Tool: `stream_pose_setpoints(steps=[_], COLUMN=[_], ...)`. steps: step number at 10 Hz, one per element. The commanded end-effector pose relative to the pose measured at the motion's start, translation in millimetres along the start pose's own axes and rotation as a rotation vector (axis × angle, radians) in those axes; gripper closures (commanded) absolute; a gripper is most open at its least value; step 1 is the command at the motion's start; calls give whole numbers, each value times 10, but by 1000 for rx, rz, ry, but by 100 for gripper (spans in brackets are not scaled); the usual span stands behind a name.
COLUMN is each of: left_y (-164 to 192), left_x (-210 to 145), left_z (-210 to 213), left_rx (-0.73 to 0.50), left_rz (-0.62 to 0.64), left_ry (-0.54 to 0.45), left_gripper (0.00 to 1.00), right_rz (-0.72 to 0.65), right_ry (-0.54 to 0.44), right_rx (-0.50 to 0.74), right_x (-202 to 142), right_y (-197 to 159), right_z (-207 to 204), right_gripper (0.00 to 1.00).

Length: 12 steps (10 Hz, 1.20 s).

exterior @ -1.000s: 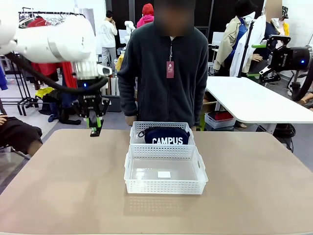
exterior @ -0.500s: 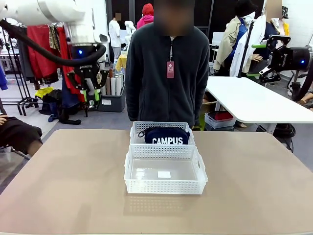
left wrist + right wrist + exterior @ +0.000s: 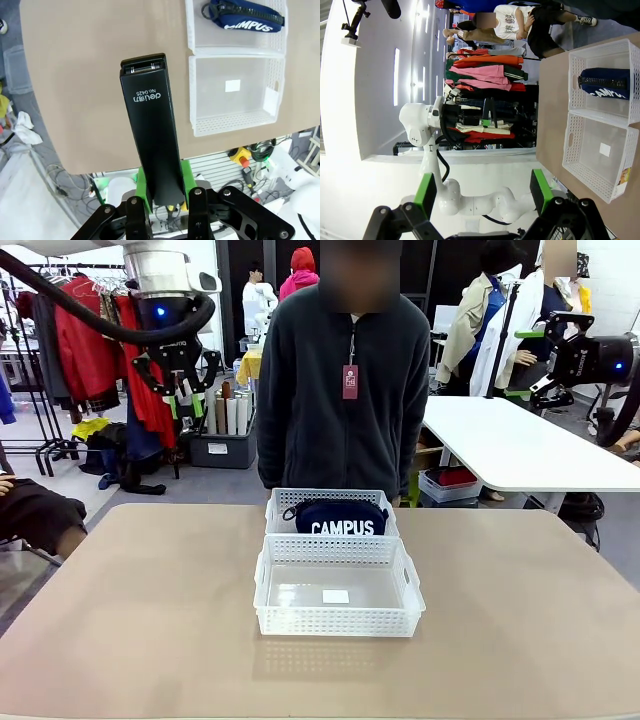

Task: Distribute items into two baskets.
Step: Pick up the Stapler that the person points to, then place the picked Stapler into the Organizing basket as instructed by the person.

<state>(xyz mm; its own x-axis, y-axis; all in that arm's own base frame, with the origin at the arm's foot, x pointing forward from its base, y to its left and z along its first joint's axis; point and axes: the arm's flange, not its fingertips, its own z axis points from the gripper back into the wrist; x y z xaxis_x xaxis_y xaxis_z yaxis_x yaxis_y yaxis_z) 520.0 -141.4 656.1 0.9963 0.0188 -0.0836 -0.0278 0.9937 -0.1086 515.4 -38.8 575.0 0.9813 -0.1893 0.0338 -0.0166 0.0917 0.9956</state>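
In the front view the left gripper (image 3: 187, 405) hangs high over the table's (image 3: 120, 620) far left, and the pouch (image 3: 335, 517) marked "CAMPUS" lies in the far basket (image 3: 280, 502), behind the near basket (image 3: 300, 615) with its white label (image 3: 336, 596). The left wrist view reads "deli NO.0425" on the black stapler (image 3: 150, 125), clamped between the green pads (image 3: 142, 187) with its long axis pointing straight out from the gripper. In the right wrist view the right gripper (image 3: 482, 192) is spread wide, holding nothing.

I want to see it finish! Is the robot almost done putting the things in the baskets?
About halfway. Done: the soft navy-blue CAMPUS pouch lies in the far white lattice plastic basket. In hand: the left hand grips the small black stapler, high above the table. Left: the nearer white lattice basket, with a white label on its floor, holds nothing, so the stapler probably goes there.
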Motion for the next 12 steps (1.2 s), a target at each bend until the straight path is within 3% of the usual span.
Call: stream_pose_setpoints(steps=[1,12], left_y=[9,9], left_x=[-15,-15], left_z=[-25,-25], left_rx=[2,2], left_rz=[0,0], left_ry=[6,6], left_gripper=[100,100], right_rz=[7,7], right_ry=[-12,-12], right_rx=[4,4], right_x=[-10,-10], right_y=[45,45], right_z=[-2,-2], right_gripper=[0,0])
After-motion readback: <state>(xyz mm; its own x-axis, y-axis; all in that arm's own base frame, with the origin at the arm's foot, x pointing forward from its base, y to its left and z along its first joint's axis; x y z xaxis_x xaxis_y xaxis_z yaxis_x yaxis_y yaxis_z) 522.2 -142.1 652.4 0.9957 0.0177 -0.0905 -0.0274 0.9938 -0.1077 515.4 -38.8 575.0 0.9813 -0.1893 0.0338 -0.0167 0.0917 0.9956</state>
